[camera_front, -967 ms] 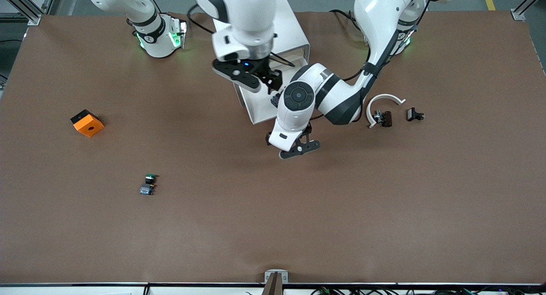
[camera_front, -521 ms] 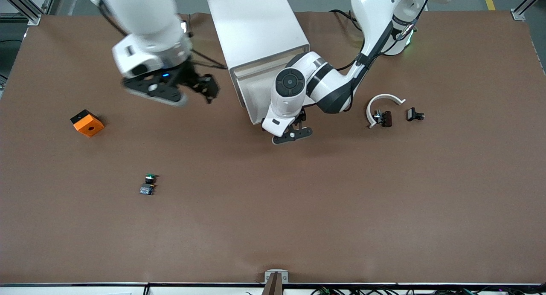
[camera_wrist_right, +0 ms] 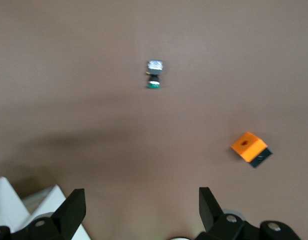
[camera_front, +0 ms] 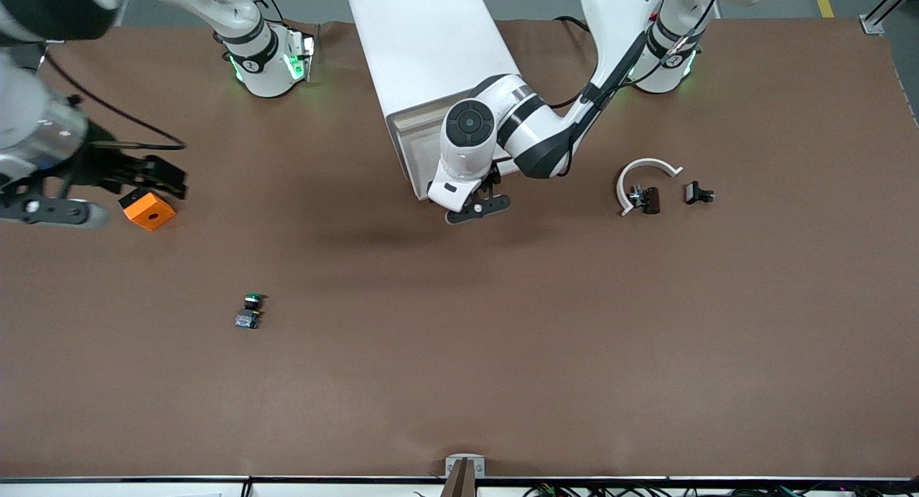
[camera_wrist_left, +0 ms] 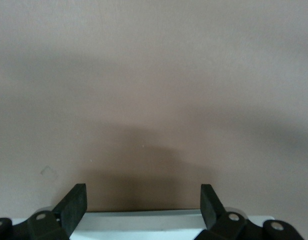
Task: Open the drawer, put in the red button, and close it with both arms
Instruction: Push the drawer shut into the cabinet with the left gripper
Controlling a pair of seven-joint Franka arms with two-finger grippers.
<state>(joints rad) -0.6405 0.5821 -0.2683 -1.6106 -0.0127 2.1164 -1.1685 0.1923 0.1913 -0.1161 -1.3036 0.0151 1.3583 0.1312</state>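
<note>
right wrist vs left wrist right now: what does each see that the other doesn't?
Only the right wrist view shows loose parts: the green-capped button and the orange block, both lying on the brown table, plus a white corner at the frame edge, apparently the drawer unit. The right gripper is open and empty.

Only the left wrist view shows a pale drawer edge running between the open fingers of the left gripper, with a shadow on the table in front of it.

Shared: bare brown tabletop and an open, empty gripper. Neither shows the red button.
</note>
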